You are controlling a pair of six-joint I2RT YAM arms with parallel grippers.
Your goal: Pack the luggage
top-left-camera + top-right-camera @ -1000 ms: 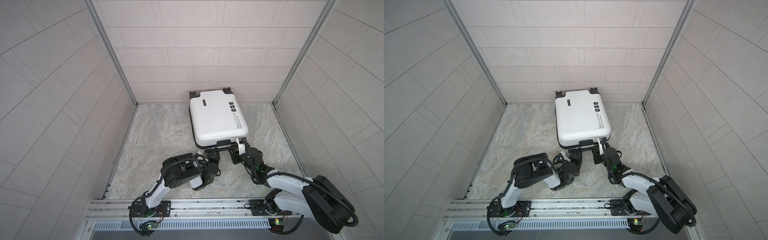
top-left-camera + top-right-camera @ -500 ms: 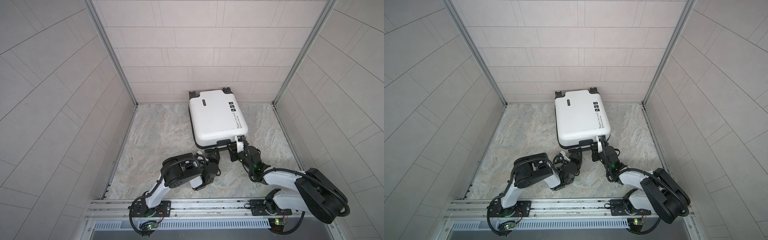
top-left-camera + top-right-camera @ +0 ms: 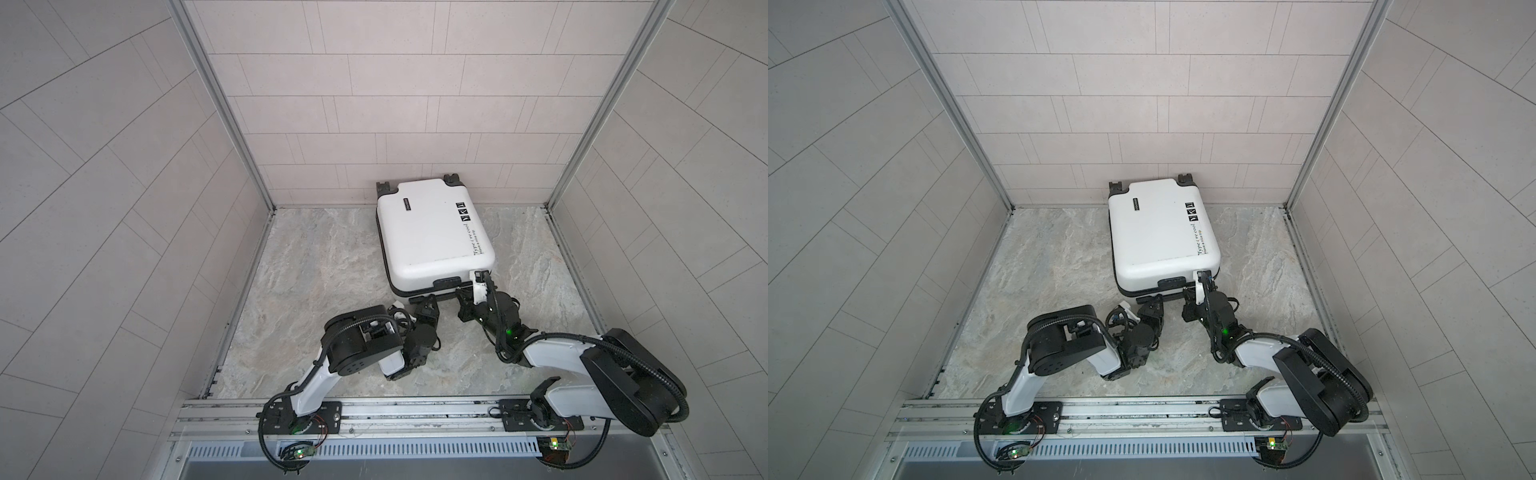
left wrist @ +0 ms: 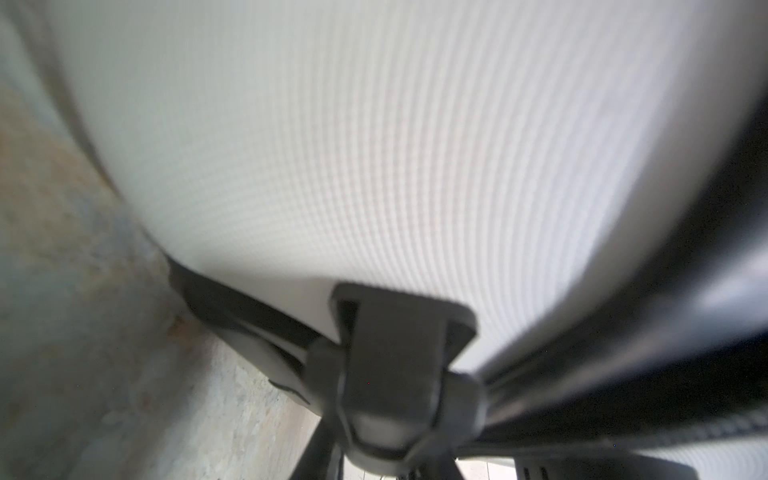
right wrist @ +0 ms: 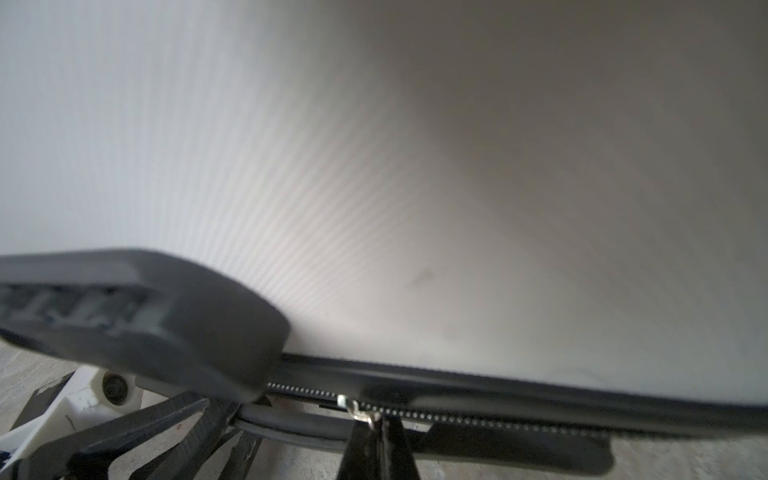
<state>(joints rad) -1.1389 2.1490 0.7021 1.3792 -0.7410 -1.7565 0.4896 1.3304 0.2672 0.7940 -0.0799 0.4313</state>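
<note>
The luggage (image 3: 428, 232) (image 3: 1158, 228), a white hard shell with black trim, lies flat and closed at the back of the floor. Its black handle (image 3: 432, 297) sticks out of the near edge. My left gripper (image 3: 426, 306) (image 3: 1152, 308) sits at that handle; in the left wrist view blurred black parts of the handle (image 4: 249, 316) fill the jaws of the left gripper (image 4: 399, 374), which look closed on it. My right gripper (image 3: 482, 276) (image 3: 1204, 276) is at the near right corner. In the right wrist view the right gripper (image 5: 376, 430) is shut on the silver zipper pull (image 5: 365, 415).
Tiled walls (image 3: 374, 104) close in the back and both sides; the luggage's wheels (image 3: 382, 188) touch the back wall. Marble floor (image 3: 324, 257) lies bare to the left and right of the luggage. A metal rail (image 3: 415, 411) with both arm bases runs along the front.
My right gripper has closed its fingers onto the zipper pull at the luggage's near right corner. The left gripper stays at the handle, and the luggage has not moved.
</note>
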